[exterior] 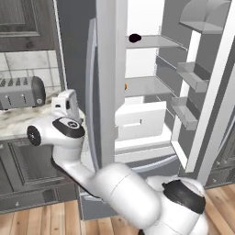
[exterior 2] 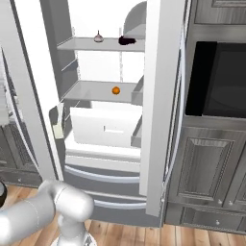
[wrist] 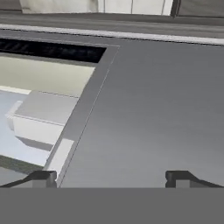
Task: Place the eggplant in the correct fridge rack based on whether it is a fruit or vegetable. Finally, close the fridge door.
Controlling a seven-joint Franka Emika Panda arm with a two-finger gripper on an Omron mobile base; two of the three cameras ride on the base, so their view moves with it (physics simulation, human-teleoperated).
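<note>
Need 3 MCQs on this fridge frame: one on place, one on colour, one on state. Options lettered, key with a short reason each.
1. Where does the eggplant lie?
A. on the upper fridge rack
B. in a door bin
C. on the counter by the toaster

2. What colour is the small ball on the shelf below?
A. green
B. orange
C. white

3. How do the tool's fingertips stand?
A. shut on the eggplant
B. shut on nothing
C. apart, holding nothing

Key: 1 A, the dark oval sits on the top flat shelf in both base views. 2 B, the right base view shows it orange on the lower shelf. 3 C, the hand view shows the two tips wide apart, with just a grey panel beyond the gap.
</note>
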